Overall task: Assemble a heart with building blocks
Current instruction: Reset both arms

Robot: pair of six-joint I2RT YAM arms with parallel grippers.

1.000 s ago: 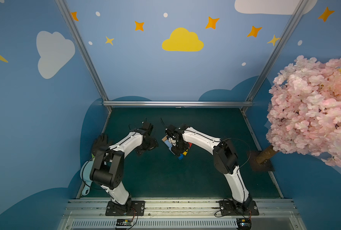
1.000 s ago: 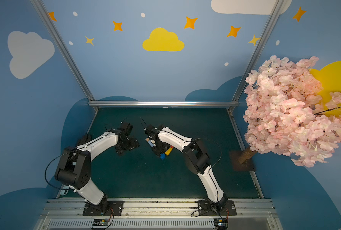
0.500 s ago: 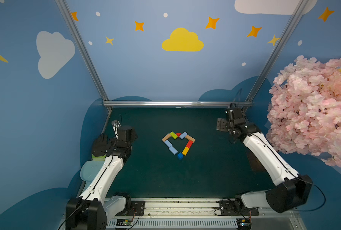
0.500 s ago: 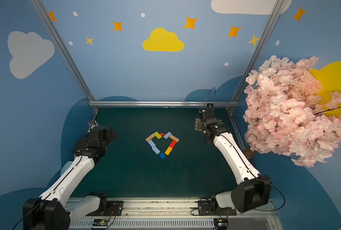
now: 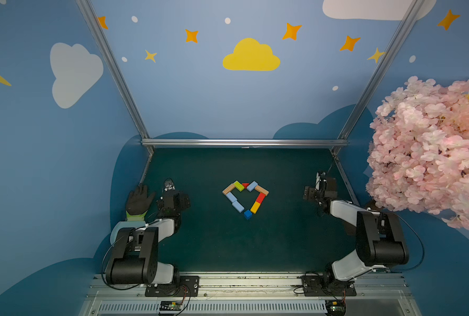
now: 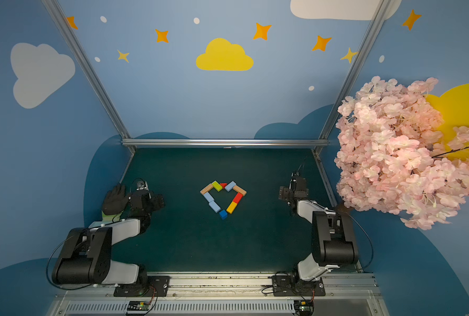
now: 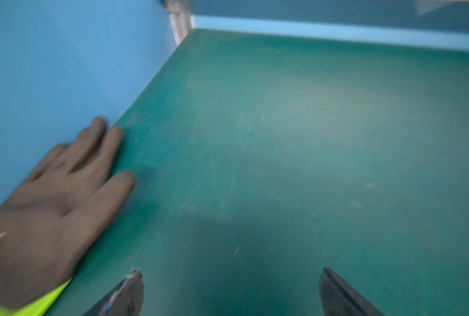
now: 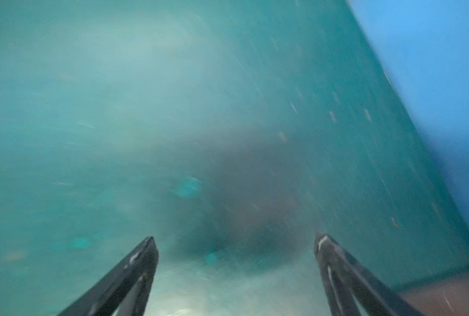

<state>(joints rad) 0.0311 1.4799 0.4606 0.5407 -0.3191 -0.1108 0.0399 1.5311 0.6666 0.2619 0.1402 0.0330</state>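
Two arms (image 5: 159,228) withdrew; ten blocks (image 5: 238,205), one heart (image 5: 260,197).

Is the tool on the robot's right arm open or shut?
Open. In its wrist view the right tool has its two fingers wide apart, with only the green table between them.

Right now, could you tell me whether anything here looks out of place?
Yes: a dark empty glove with a lime-green cuff rests at the green table's edge beside the left gripper, inside the robot's workspace. The coloured-block heart looks tidy.

Dark green table (image 5: 227,246) carries the heart (image 5: 238,205) and a black glove (image 5: 139,201).
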